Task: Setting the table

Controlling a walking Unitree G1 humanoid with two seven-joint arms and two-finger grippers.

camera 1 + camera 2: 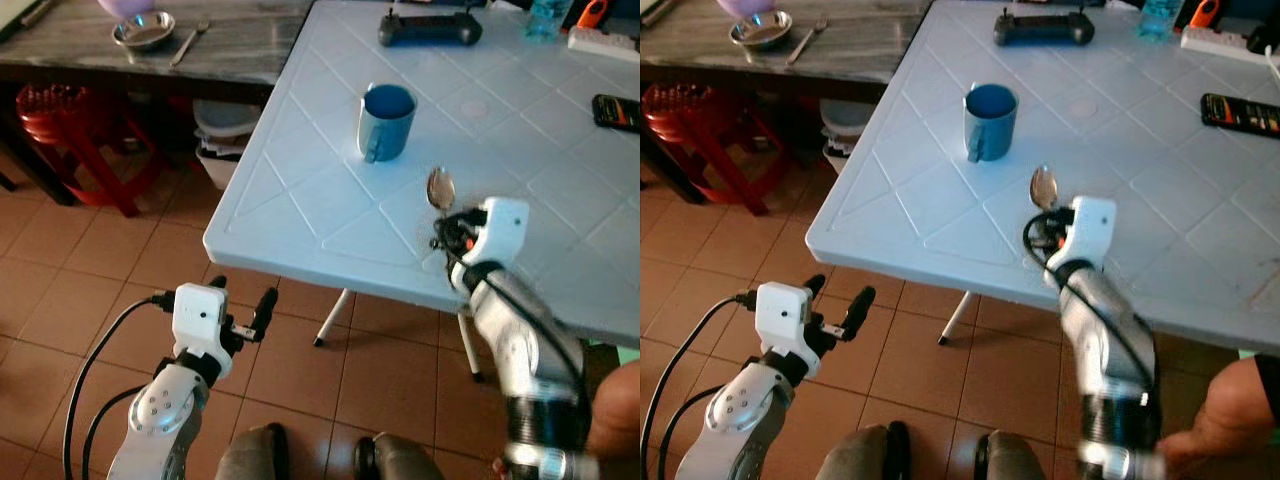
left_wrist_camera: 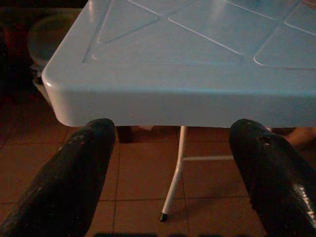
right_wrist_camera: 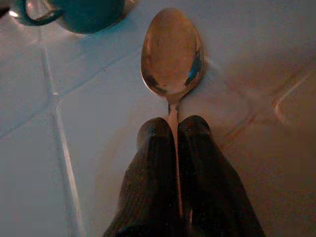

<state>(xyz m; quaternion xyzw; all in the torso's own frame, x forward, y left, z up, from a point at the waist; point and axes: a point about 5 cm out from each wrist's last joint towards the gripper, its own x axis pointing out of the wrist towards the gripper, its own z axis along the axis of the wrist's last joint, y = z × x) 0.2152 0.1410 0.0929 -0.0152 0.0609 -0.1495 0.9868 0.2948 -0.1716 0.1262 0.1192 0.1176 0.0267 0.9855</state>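
Note:
A blue mug stands on the light blue plastic table, its handle toward the near edge. My right gripper is shut on the handle of a metal spoon, whose bowl rests on or just above the tabletop, to the right of the mug and nearer to me. My left gripper is open, held at about the height of the tabletop in front of the table's near left corner, with nothing between its fingers.
A black game controller, a phone and a power strip lie at the table's far side. A dark table at the far left holds a steel bowl; beneath it stand a red stool and a bin. A person's arm is at the lower right.

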